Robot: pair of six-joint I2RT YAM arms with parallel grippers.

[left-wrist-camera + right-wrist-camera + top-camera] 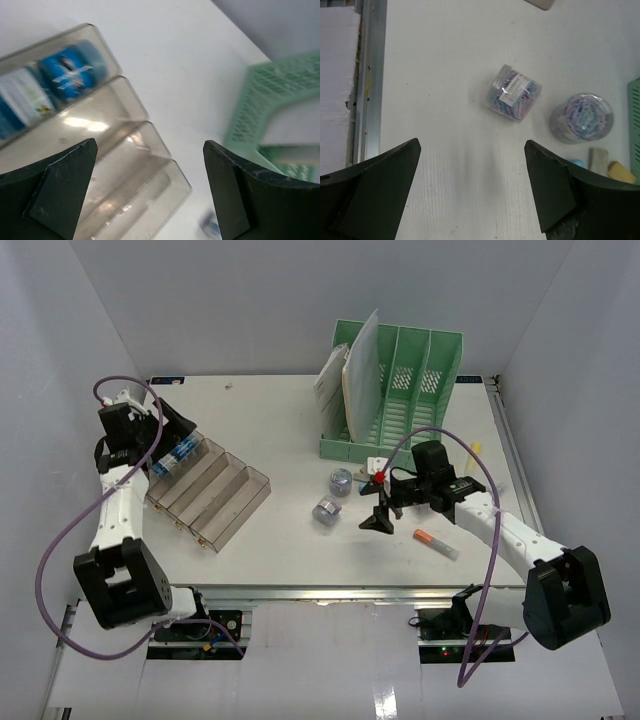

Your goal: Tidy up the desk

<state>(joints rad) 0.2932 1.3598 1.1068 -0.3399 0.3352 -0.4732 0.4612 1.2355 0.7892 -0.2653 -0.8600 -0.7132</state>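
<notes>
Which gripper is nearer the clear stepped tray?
Left. The left gripper hovers over the tray at its far end. The right gripper is well away, beyond the clip jars.

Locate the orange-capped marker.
Top view: the marker lies on the desk right of centre, near the front rail, just on the near side of the right arm.
</notes>
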